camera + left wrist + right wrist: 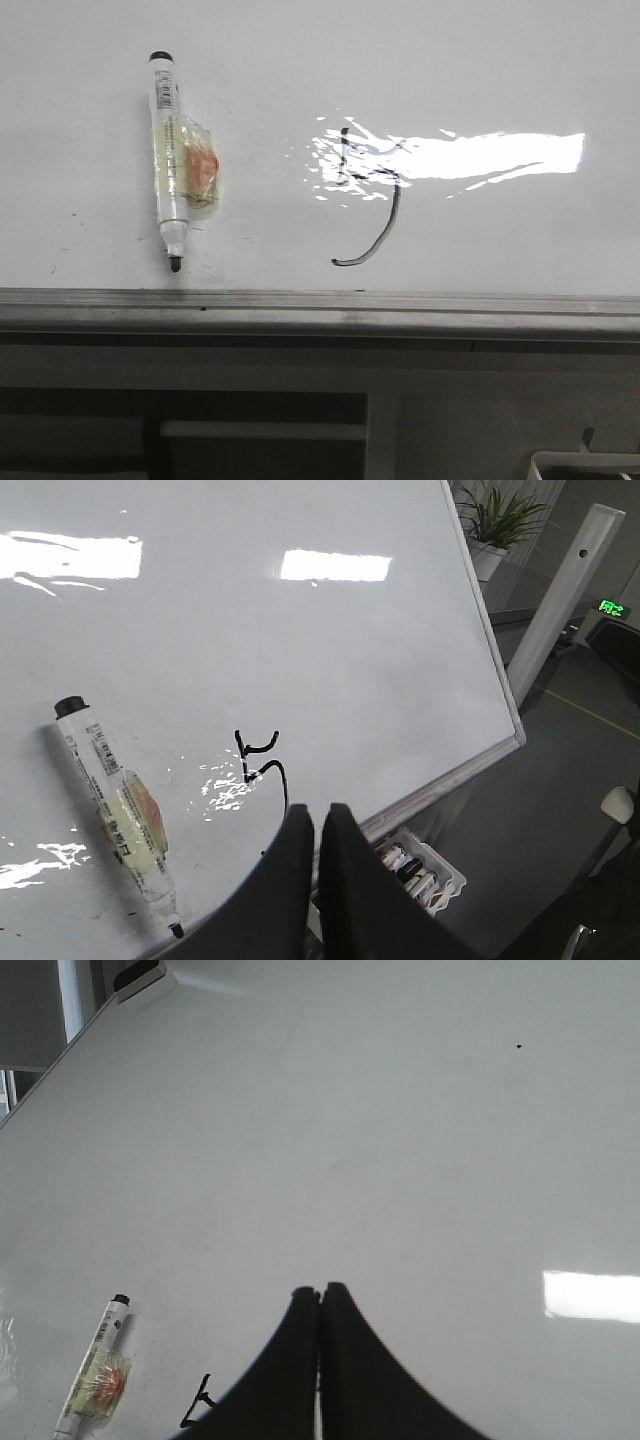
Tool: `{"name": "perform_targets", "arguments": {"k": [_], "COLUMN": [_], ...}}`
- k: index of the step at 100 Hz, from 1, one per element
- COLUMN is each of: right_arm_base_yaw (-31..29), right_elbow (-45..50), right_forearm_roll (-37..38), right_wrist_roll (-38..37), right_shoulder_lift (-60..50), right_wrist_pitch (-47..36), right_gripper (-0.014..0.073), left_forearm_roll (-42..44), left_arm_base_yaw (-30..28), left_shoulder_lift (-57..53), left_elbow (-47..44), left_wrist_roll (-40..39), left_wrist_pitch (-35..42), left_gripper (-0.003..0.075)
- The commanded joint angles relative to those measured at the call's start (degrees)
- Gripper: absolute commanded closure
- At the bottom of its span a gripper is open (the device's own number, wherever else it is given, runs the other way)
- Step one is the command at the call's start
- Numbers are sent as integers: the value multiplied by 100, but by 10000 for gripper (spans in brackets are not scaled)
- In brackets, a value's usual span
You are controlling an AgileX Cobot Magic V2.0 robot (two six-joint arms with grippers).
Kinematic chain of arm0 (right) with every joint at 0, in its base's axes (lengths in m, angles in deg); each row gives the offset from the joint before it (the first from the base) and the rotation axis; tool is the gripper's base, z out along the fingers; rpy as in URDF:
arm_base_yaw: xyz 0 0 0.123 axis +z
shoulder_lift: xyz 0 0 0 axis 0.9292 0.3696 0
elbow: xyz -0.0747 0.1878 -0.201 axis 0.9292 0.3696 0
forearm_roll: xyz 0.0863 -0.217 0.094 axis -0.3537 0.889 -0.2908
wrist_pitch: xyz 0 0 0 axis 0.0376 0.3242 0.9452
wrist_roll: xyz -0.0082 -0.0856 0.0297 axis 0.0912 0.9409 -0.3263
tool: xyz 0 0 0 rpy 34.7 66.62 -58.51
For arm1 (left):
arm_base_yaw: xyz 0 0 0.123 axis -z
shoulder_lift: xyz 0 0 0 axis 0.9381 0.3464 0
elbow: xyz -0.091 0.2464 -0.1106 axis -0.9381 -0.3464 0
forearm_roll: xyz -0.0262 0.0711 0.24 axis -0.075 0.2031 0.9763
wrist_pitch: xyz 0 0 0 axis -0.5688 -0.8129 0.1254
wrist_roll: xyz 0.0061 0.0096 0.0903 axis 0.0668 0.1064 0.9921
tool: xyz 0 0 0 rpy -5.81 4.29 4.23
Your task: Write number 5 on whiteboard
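Observation:
The whiteboard (480, 60) fills the front view, with its grey rail (320, 300) along the near edge. The number 5 (385, 215) is drawn in thin black strokes at its middle, partly under glare. It also shows in the left wrist view (262, 765) and partly in the right wrist view (198, 1400). A white marker (167, 150) with a black tip and a taped wrap lies on the board left of the number, tip toward the rail. My left gripper (318, 810) is shut and empty above the board's edge. My right gripper (320, 1290) is shut and empty above the board.
A white tray (425, 865) holding several markers sits below the board's edge beside the left gripper. Grey cabinet panels (300, 400) run under the rail. A plant (495, 520) and a white post (560, 590) stand beyond the board.

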Motion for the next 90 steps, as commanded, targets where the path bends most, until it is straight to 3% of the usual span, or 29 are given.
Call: {"name": "perform_targets", "arguments": {"k": [1, 8, 24, 41, 60, 70, 90], "right_arm_base_yaw": [-15, -15, -15, -15, -15, -15, -15], "right_elbow": [-140, -140, -140, -140, -140, -140, -140], "right_forearm_roll": [67, 67, 67, 67, 67, 67, 58], "right_wrist_roll": [4, 4, 4, 4, 4, 4, 4], "right_shoulder_lift": [-47, -47, -47, -47, -47, -47, -47], "right_wrist_pitch": [-33, -95, -197, -322, -434, -473, -609], "right_gripper": [659, 659, 659, 659, 659, 659, 659], "left_forearm_roll": [-84, -28, 1170, 1772, 4386, 4720, 4788], "left_arm_base_yaw": [0, 0, -113, -903, -2263, -2827, -3407], "left_shoulder_lift": [23, 23, -553, -1723, -2860, -2964, -2968], "left_elbow": [153, 118, -350, -1231, -1800, -2023, -2343], "left_wrist_roll": [15, 40, 41, -111, -2461, -3180, -3471], "left_wrist_pitch": [128, 181, 404, 1008, 516, 536, 279], "left_gripper": [741, 741, 741, 741, 741, 741, 741]}}
